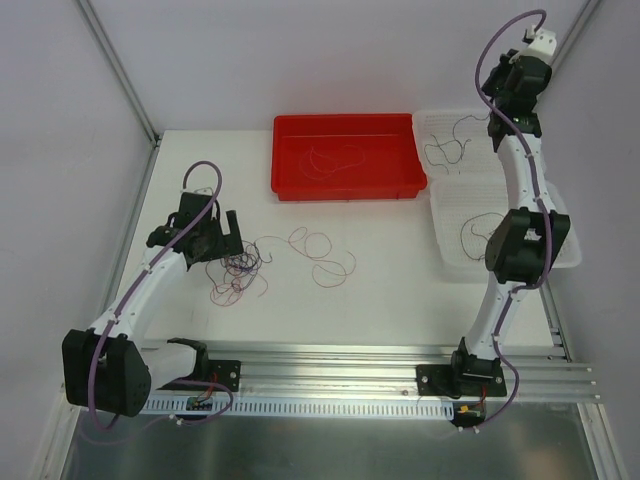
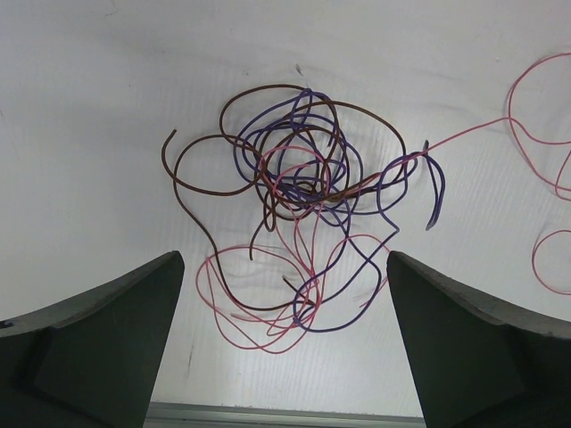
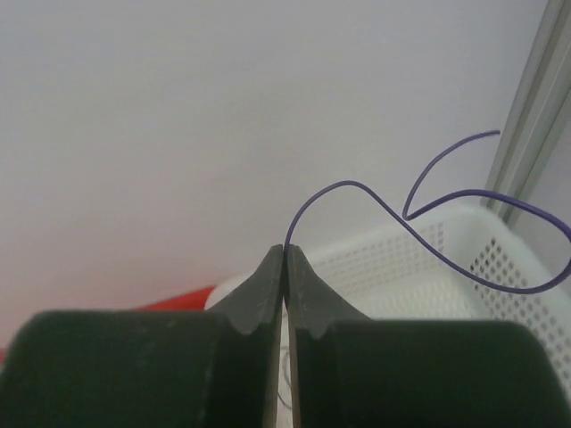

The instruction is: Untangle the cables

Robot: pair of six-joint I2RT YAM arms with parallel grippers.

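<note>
Purple, brown and pink cables (image 2: 303, 192), hair-thin, knotted in one loose tangle on the white tabletop (image 2: 89, 107). The tangle lies directly ahead of the left gripper (image 2: 284, 257), whose jaws are spread wide and touch nothing. One pink strand (image 1: 322, 255) lies in open loops just beside the tangle. The right gripper (image 3: 285, 251) is raised at the far right, jaws pinched together on a single purple strand (image 3: 350, 184) that curls above a white perforated basket (image 3: 508, 254). At the far edge, a red tray (image 1: 345, 120) holds one thin strand (image 1: 330, 160).
</note>
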